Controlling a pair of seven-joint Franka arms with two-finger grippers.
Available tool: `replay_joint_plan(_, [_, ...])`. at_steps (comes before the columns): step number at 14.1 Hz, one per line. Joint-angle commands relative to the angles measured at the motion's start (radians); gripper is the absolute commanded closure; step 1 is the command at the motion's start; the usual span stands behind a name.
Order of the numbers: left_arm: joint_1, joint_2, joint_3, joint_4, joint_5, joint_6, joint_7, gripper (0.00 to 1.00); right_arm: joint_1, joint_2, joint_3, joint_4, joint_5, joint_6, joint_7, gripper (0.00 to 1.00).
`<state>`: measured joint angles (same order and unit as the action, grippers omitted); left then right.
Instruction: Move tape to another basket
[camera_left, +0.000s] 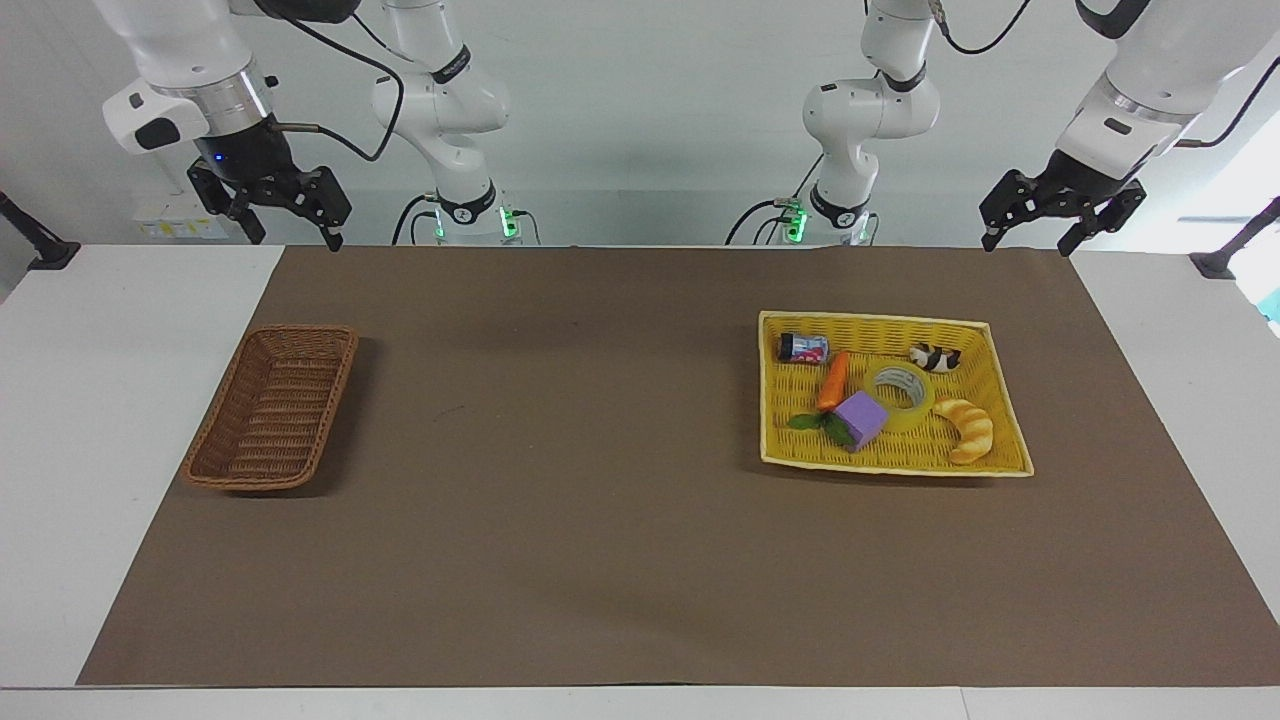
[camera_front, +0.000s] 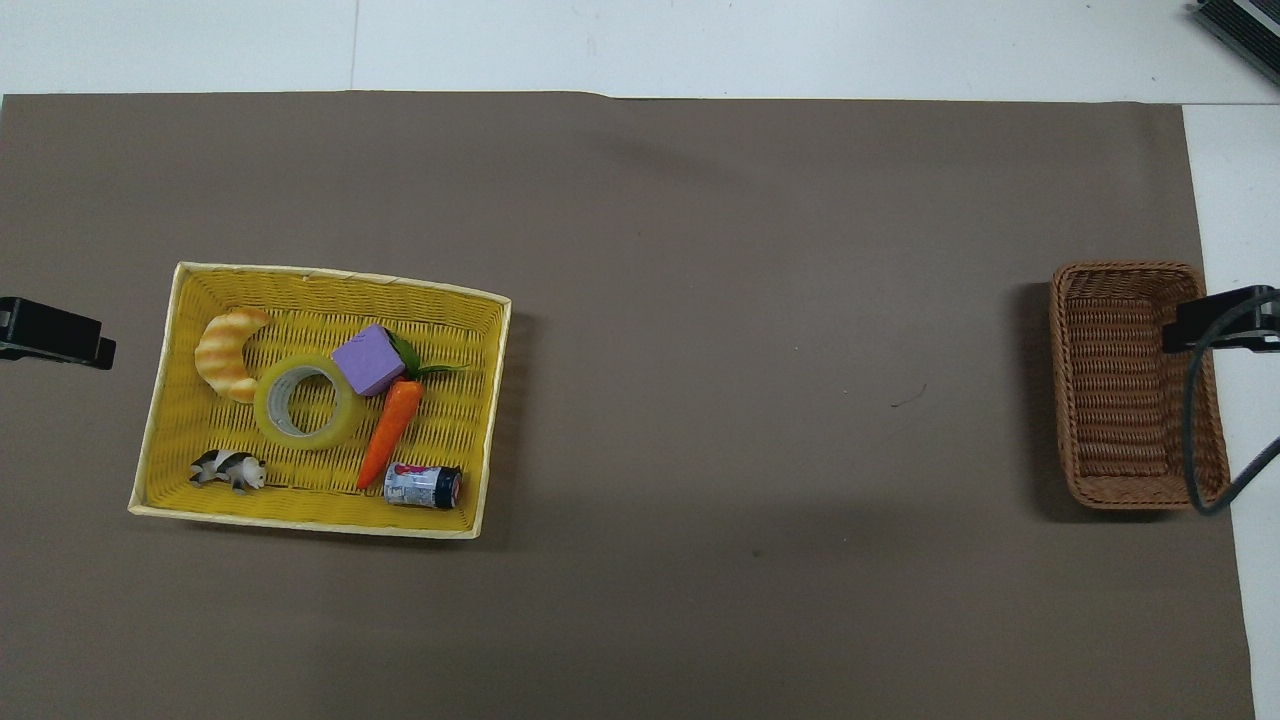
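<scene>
The tape (camera_left: 903, 393) (camera_front: 305, 402), a translucent yellow roll, lies flat in the yellow basket (camera_left: 985, 400) (camera_front: 165, 400) toward the left arm's end of the table. It touches a purple block (camera_left: 861, 417) and a croissant (camera_left: 967, 428). The dark brown wicker basket (camera_left: 272, 405) (camera_front: 1135, 385) sits with nothing in it toward the right arm's end. My left gripper (camera_left: 1030, 240) (camera_front: 55, 333) hangs open in the air over the left end of the table, clear of the yellow basket. My right gripper (camera_left: 292, 238) (camera_front: 1220, 320) hangs open over the right end, above the wicker basket's side.
The yellow basket also holds a carrot (camera_left: 833, 381), a small can (camera_left: 804, 348) and a black-and-white toy animal (camera_left: 935, 357). A brown mat (camera_left: 600, 500) covers the table between the two baskets.
</scene>
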<state>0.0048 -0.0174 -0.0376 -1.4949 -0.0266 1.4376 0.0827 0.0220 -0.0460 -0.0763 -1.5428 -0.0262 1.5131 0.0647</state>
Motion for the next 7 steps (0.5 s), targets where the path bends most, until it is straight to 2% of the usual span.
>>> replay_joint_plan(1, [-0.003,-0.022,-0.004,-0.019,0.014,-0.019,0.018,0.00,-0.007,0.005,0.006,0.012,-0.003,-0.005,-0.011,0.00])
replay_joint_plan(4, [0.006,-0.032,-0.002,-0.031,0.014,-0.017,0.009,0.00,-0.002,0.005,0.009,0.010,-0.001,-0.008,-0.016,0.00])
replay_joint_plan(7, [0.006,-0.068,-0.002,-0.086,0.014,-0.011,0.014,0.00,0.015,0.005,0.019,0.009,-0.005,0.013,-0.019,0.00])
